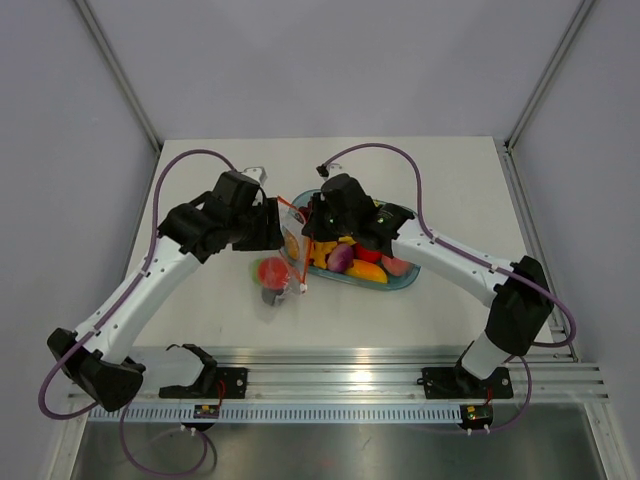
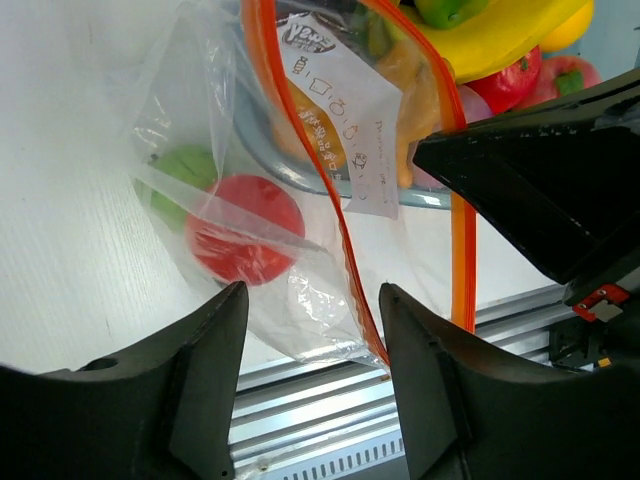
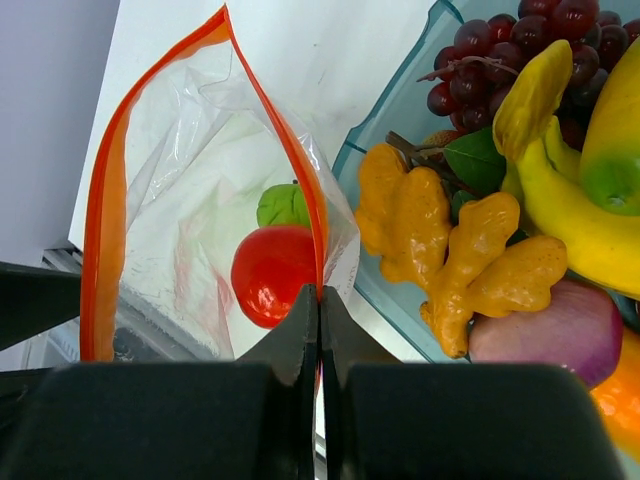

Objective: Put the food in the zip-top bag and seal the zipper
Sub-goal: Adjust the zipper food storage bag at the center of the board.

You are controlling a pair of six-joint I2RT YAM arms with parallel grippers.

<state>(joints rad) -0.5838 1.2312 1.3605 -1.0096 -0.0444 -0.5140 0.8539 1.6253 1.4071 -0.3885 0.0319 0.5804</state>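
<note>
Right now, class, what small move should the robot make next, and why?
Probably close the open, empty left gripper on the bag's other zipper edge, to help hold it. The right gripper, shut on the zipper, holds the zip-top bag open; a red tomato and a green piece show inside; the tray is piled high.

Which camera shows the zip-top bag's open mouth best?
Right wrist: it looks straight into the zip-top bag, zipper spread open, right gripper pinching one edge. Left wrist shows its side; top external, only part.
</note>
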